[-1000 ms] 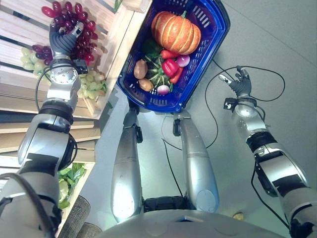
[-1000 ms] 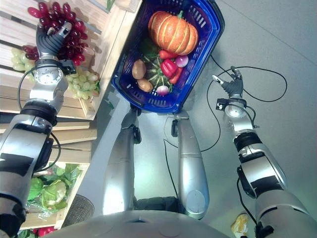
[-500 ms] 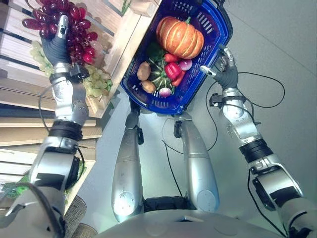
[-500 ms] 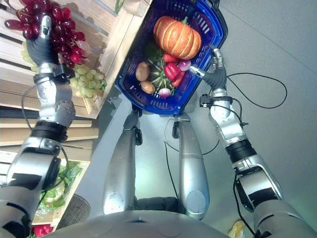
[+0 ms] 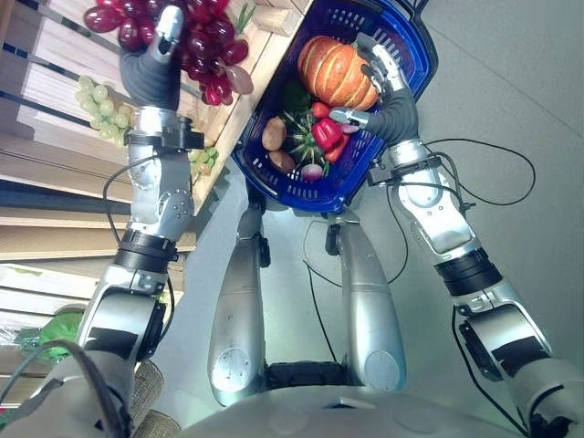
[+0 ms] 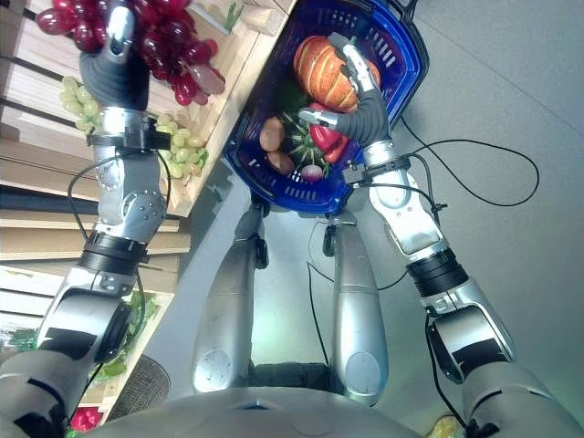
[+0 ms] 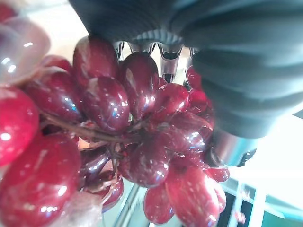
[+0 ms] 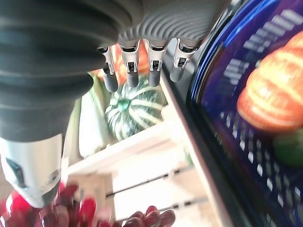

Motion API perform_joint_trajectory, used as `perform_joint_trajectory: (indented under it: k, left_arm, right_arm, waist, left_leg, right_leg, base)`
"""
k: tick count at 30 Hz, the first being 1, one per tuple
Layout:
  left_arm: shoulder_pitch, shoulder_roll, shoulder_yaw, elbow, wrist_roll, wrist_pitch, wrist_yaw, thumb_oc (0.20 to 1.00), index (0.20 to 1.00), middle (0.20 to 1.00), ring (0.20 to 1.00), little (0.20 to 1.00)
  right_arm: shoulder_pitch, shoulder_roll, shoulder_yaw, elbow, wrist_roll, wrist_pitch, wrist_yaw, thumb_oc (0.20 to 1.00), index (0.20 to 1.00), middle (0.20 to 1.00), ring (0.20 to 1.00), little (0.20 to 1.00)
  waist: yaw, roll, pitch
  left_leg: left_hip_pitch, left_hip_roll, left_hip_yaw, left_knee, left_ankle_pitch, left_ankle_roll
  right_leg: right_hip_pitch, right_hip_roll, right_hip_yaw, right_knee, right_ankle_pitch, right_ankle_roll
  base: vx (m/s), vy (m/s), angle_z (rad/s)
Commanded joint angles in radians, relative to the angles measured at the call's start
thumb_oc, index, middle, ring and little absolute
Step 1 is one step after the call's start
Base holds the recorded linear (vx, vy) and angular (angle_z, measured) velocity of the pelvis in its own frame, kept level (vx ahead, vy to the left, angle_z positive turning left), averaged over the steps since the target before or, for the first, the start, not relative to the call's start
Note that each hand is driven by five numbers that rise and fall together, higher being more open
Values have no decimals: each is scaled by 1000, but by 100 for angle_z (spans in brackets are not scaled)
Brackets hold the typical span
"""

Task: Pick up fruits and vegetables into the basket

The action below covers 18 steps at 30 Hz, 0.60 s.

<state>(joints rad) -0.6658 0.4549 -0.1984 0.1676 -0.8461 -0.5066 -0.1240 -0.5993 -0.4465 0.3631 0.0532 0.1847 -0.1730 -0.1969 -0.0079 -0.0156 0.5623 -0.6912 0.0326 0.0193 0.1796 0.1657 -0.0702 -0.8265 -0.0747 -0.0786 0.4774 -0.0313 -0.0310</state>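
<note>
Left eye view: a wooden produce stand (image 5: 55,155) fills the robot's left side, its slatted shelves keeping green grapes (image 5: 102,102) within reach. Just beside it sits the blue basket (image 5: 415,68), already loaded with a pumpkin (image 5: 336,71), a red pepper (image 5: 327,133), a potato (image 5: 274,133) and a small radish (image 5: 312,171). The right hand (image 6: 358,102) hangs over the basket with its fingers apart and holding nothing, probably to steady the basket or to receive. The left hand (image 5: 157,66) is raised at the stand with its fingers clamped round a bunch of red grapes (image 7: 142,137), lifted off the shelf, presumably for the move across into the basket.
</note>
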Motion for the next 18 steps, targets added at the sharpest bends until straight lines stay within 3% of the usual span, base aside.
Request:
perform_joint_trajectory:
  k: [1, 10, 18]
  left_arm:
    - [-11, -46, -10, -135, -12, -20, -81, 200, 200, 200, 200, 200]
    - [-40, -54, -91, -239, 21, 73, -143, 200, 200, 200, 200, 200]
    - [-67, -66, -157, -279, 26, 106, -201, 200, 200, 200, 200, 200]
  right_arm:
    - [-8, 9, 17, -94, 8, -24, 16, 1000, 1000, 1000, 1000, 1000]
    - [-39, 24, 56, -124, 74, 6, 34, 1000, 1000, 1000, 1000, 1000]
    - [-62, 42, 94, -133, 188, 47, 78, 1000, 1000, 1000, 1000, 1000]
  waist:
    - [-25, 43, -42]
    - [-23, 39, -42]
    - [-23, 34, -42]
  left_leg:
    - [13, -40, 7, 114, -145, 16]
    - [24, -41, 8, 104, -137, 21]
    - [26, -43, 8, 97, -130, 25]
  right_leg:
    - [136, -24, -34, -141, 21, 98]
    - [150, -24, -40, -156, 35, 98]
    - [152, -21, -43, -164, 45, 96]
  base:
    - [0, 0, 0]
    - [-1, -7, 0]
    - [0, 0, 0]
